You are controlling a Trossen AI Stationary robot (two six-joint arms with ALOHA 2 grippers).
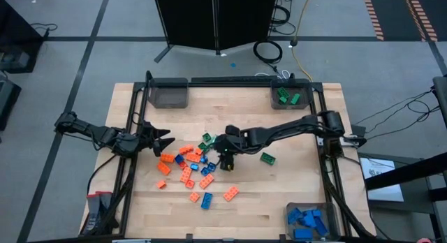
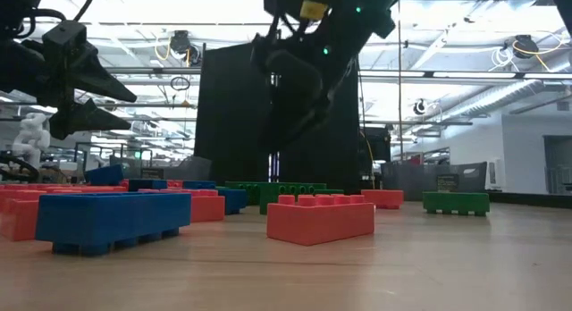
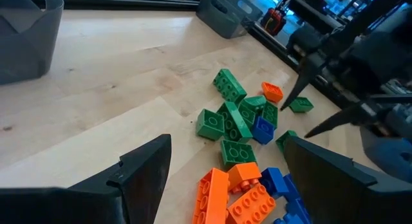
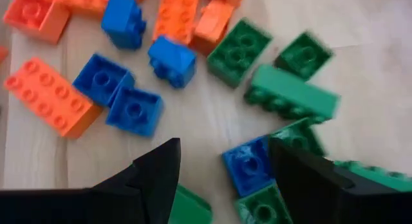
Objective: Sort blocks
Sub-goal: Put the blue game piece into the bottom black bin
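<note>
My right pincer (image 1: 225, 161) hangs spread and empty above the blocks (image 1: 190, 167) heaped mid-bench; my left pincer (image 1: 162, 142), also spread, waits beside them. They look light, rigid, slick; I'd pinch one's flat sides.

Three bins (image 1: 170, 96), two arms (image 1: 286, 128), many blocks (image 1: 195, 166).

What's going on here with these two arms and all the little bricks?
Two robot arms are sorting toy blocks by colour into bins at the table's corners. One bin already holds green blocks, another blue ones, and a third bin looks empty. The right claw hangs open and empty over the middle of the mixed pile of orange, blue and green blocks. The left claw waits open at the pile's left edge.
</note>
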